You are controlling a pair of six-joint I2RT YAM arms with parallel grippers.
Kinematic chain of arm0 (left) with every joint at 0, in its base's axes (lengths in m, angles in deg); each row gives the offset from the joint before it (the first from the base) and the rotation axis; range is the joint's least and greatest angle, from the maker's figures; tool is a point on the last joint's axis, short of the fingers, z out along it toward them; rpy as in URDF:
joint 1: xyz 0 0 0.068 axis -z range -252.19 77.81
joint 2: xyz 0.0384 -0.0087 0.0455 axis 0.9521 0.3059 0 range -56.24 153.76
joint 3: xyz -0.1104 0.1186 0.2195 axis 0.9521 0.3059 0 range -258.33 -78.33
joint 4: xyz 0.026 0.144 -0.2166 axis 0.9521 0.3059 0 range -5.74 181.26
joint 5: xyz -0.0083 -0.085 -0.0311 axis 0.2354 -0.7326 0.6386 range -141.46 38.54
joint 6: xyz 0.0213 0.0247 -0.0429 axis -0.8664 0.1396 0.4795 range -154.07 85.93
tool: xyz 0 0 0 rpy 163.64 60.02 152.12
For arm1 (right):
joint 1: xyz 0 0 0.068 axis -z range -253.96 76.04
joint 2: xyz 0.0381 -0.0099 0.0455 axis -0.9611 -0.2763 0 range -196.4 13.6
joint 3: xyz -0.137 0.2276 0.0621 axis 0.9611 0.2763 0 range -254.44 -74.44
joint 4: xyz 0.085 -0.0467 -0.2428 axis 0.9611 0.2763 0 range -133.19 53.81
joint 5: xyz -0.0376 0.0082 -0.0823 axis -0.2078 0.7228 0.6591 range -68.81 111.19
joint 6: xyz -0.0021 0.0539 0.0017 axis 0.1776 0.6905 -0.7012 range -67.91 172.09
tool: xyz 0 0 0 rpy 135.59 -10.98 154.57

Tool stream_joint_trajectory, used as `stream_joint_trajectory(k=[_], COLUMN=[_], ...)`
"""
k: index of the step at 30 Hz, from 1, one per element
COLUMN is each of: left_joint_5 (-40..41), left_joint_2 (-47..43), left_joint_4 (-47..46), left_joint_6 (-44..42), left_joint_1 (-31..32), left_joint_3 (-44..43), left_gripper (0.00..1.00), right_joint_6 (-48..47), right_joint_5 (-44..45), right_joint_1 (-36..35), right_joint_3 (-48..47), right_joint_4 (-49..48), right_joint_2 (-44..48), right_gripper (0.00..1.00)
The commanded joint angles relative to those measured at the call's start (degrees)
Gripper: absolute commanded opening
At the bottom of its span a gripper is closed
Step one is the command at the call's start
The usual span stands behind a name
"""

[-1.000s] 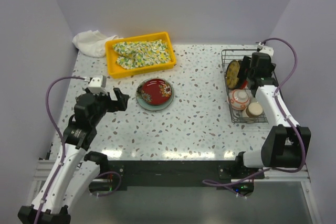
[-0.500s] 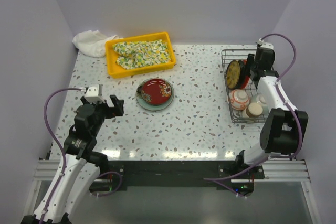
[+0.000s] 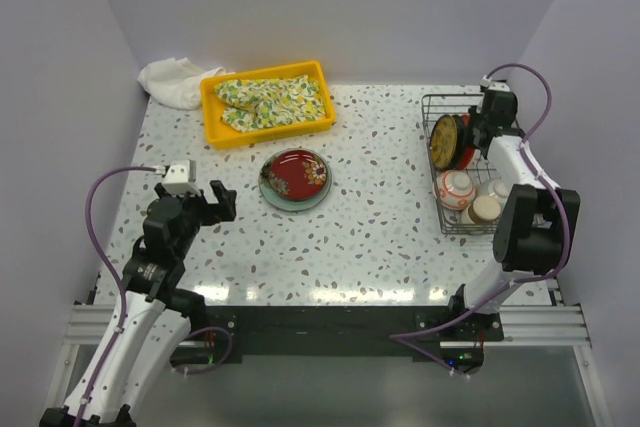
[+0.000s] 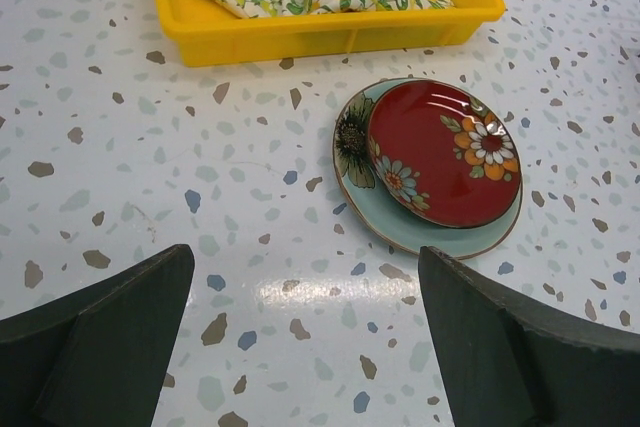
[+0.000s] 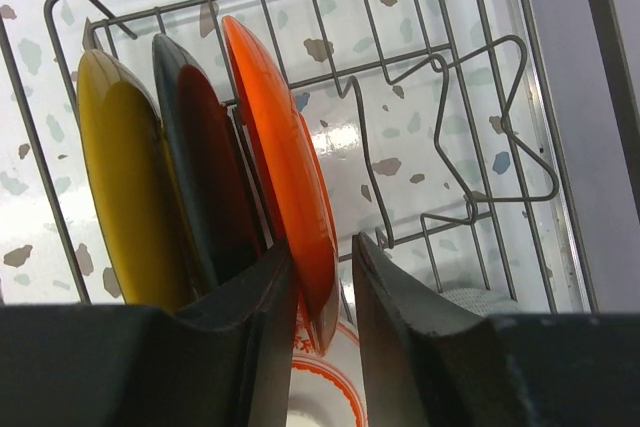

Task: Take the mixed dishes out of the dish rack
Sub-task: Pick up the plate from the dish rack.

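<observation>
The dish rack stands at the table's right, with its wires filling the right wrist view. Three plates stand on edge in it: a yellow one, a dark one and an orange-red one. My right gripper straddles the orange-red plate's rim. Its left finger lies against the plate and a thin gap shows at the right finger. A red-patterned white bowl and a tan cup sit further forward in the rack. My left gripper hangs open over bare table, near the black-red bowl on the pale green plate.
A yellow tray holding a floral cloth sits at the back left, with a white cloth beside it. The red-patterned bowl lies just below my right fingertips. Rack tines stand to the right of the orange-red plate.
My right gripper has moved toward the rack's back and its jaws have narrowed around the orange-red plate. The left arm drew back toward the table's front, then stayed still.
</observation>
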Motion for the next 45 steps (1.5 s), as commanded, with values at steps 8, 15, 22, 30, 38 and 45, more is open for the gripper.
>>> stream_joint_trajectory(k=[8,15,22,30,38,45], left_joint_5=[0.29,0.29,0.37,0.81,1.34,1.08], left_joint_2=[0.18,-0.26,-0.61,-0.88,-0.88,0.17], left_joint_4=[-3.29,-3.47,-3.56,-3.73,-3.82,-3.82], left_joint_6=[-0.99,-0.99,-0.99,-0.91,-0.82,-0.73], left_joint_1=[-0.2,-0.2,-0.11,0.41,0.59,1.91], left_joint_3=[0.16,0.25,0.34,0.51,0.78,1.04], left_gripper=[0.99,0.99,0.99,0.99,0.99,0.99], right_joint_6=[-1.76,-5.09,-6.77,-8.26,-10.63,-10.55], right_joint_5=[3.83,13.67,24.14,27.91,30.91,30.56], right_joint_1=[-0.52,-4.9,-7.46,-9.48,-9.83,-9.92], right_joint_3=[-3.18,-3.35,-3.79,-4.41,-4.85,-5.29], right_joint_4=[1.78,2.13,1.87,2.48,3.98,5.73], right_joint_2=[1.63,4.27,4.88,8.66,12.79,17.71], right_gripper=[0.05,0.01,0.0,0.0,0.0,0.0])
